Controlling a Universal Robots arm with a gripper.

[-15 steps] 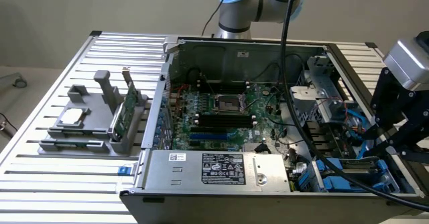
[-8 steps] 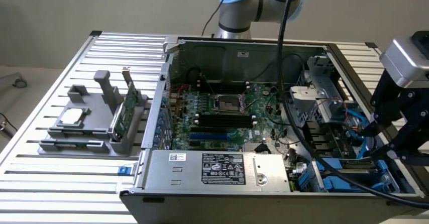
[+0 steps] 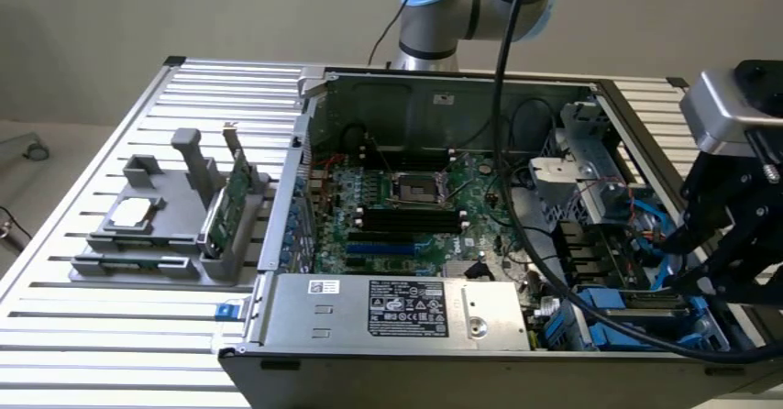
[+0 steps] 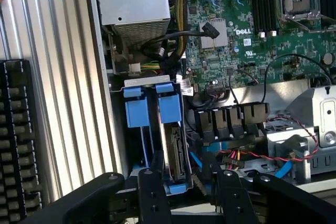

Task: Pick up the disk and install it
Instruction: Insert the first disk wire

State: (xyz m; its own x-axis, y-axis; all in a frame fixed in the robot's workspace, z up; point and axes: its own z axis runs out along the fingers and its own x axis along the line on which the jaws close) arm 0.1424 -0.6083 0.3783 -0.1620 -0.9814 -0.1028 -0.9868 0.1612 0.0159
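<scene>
Tool (image 4: 188, 177) open, holding nothing. Blue-framed silver-grey disk (image 4: 175, 145) stands on edge at tool's 12 o'clock, long axis pointing straight away.

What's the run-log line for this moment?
gripper: open, fingers either side of disk, not clamped | disk: on edge in drive bay slot, blue carrier around it | task: disk in bay
</scene>
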